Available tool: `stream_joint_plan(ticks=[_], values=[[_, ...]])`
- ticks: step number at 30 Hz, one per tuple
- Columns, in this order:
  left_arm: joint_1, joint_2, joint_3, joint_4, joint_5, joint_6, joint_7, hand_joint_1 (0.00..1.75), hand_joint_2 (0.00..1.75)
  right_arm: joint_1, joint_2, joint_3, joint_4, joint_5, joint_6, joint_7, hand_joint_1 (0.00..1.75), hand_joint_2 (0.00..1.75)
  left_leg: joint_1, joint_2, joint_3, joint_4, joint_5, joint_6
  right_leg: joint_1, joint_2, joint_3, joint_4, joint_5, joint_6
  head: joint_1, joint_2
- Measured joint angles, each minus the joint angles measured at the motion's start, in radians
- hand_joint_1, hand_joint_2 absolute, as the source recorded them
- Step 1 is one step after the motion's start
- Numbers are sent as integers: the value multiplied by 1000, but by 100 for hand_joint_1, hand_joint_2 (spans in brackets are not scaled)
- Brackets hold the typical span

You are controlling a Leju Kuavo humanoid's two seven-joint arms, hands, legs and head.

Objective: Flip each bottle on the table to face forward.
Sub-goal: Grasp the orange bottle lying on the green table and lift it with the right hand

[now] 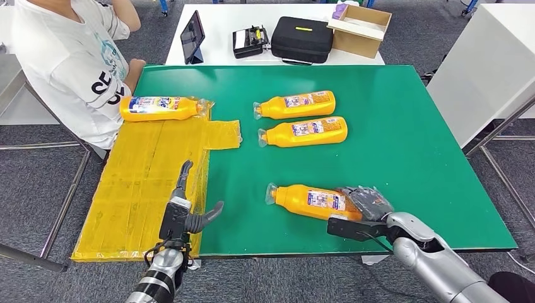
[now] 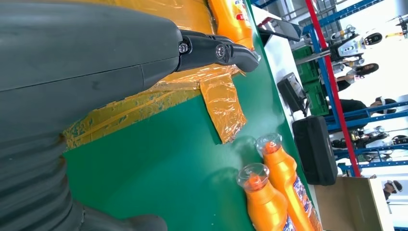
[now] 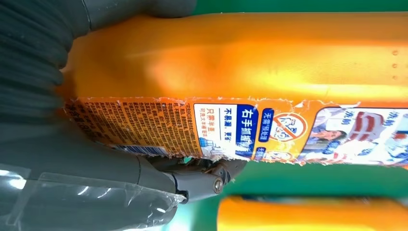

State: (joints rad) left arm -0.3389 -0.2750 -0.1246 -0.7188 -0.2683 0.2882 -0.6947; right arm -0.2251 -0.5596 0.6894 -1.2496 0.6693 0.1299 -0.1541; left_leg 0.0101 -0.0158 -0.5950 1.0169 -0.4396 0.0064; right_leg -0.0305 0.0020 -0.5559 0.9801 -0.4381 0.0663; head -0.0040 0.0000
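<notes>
Premises: a robotics test lab or workshop. Grey carpet-tile flooring. A green-topped work table (image 1: 404, 145) on metal legs, its left edge covered in yellow taped sheeting (image 1: 145, 183). Behind its far edge, a white bench (image 1: 221, 25) carrying a tablet (image 1: 192, 36), a black equipment case (image 1: 301, 39) and an open cardboard box (image 1: 359, 28). Blue and red industrial racking (image 2: 332, 86) and a white humanoid robot (image 2: 356, 43) stand further back.

Nearest bottle's (image 1: 312, 201) base under robot hand (image 1: 366, 203)
</notes>
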Motion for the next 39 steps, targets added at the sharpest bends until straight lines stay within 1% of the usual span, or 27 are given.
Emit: stream_joint_plan(ticks=[1,3,5,7,9,11,14,16,18,20,21,23,26,29,32,34,37,39], values=[[1,0,0,0,-2,0,0,0,175,11,27,-18,2,13,-41,-9,175,175,0,0,0,0,0,0,0,0,0,0,0,0,0,0],[6,0,2,-6,-5,-4,1,0,175,43,104,-71,0,46,-161,-28,175,175,1,0,-1,0,0,0,1,0,0,1,0,0,0,0],[19,-2,8,-25,-9,-16,7,0,175,75,205,-137,-18,87,-312,-47,175,175,1,0,-3,0,0,0,1,0,-2,2,0,0,0,0],[36,-4,14,-52,-11,-31,19,0,175,94,296,-195,-49,120,-429,-60,175,175,1,-1,-4,0,1,-1,1,0,-4,3,0,0,-1,0],[49,-4,17,-76,-11,-39,29,0,175,101,360,-241,-79,137,-475,-60,175,175,2,-3,-5,0,1,-1,1,-1,-5,3,-1,0,0,0],[57,-5,22,-94,-11,-43,34,0,175,109,403,-275,-100,142,-481,-57,175,175,2,-3,-6,0,1,-1,0,-1,-5,3,-1,0,0,0],[64,-5,28,-111,-12,-43,38,0,175,123,442,-309,-118,143,-481,-56,175,175,1,-3,-7,0,1,-1,-1,-1,-6,2,-1,0,0,0],[68,-5,30,-120,-10,-48,40,0,175,130,462,-325,-126,131,-492,-72,175,175,0,-4,-7,0,1,0,-1,-1,-6,2,-1,0,0,0],[75,-5,32,-130,2,-66,48,0,175,142,491,-349,-140,92,-544,-123,175,175,0,-4,-7,0,1,0,-2,-1,-6,2,-1,0,0,0],[87,-5,32,-152,30,-104,67,0,175,159,531,-383,-172,41,-631,-185,175,175,0,-4,-7,0,1,0,-2,-1,-6,2,-1,0,0,0],[95,-5,33,-169,50,-131,82,0,175,168,554,-402,-193,16,-670,-209,175,175,0,-4,-7,0,1,0,-1,-1,-6,2,-1,0,0,0],[113,-5,32,-209,104,-201,115,0,175,188,592,-437,-233,-28,-714,-244,175,175,0,-4,-7,0,1,0,-1,-1,-7,2,-1,0,0,0],[140,-1,27,-274,211,-336,159,0,175,212,628,-478,-257,-86,-713,-293,175,175,1,-4,-8,0,1,0,0,-1,-7,2,-1,0,0,0],[161,10,15,-331,304,-456,183,0,175,227,649,-503,-254,-115,-686,-341,175,175,1,-4,-8,-1,1,0,0,-1,-7,2,-1,0,0,0],[178,24,-10,-374,383,-560,200,0,175,230,674,-513,-214,-114,-646,-376,175,175,1,-4,-8,-1,1,0,0,-1,-7,2,-1,0,0,0],[187,32,-31,-395,422,-604,212,0,175,229,697,-511,-154,-78,-651,-396,175,175,1,-4,-8,-1,1,0,0,-1,-7,2,-1,0,0,0],[192,43,-66,-417,420,-604,212,0,175,223,737,-481,-36,13,-695,-421,175,175,1,-4,-8,-1,1,0,0,-1,-7,2,-1,0,0,0],[192,47,-83,-425,412,-596,208,0,175,219,757,-453,26,41,-707,-427,175,175,1,-4,-8,-1,1,0,0,-1,-7,2,-1,0,0,0]])
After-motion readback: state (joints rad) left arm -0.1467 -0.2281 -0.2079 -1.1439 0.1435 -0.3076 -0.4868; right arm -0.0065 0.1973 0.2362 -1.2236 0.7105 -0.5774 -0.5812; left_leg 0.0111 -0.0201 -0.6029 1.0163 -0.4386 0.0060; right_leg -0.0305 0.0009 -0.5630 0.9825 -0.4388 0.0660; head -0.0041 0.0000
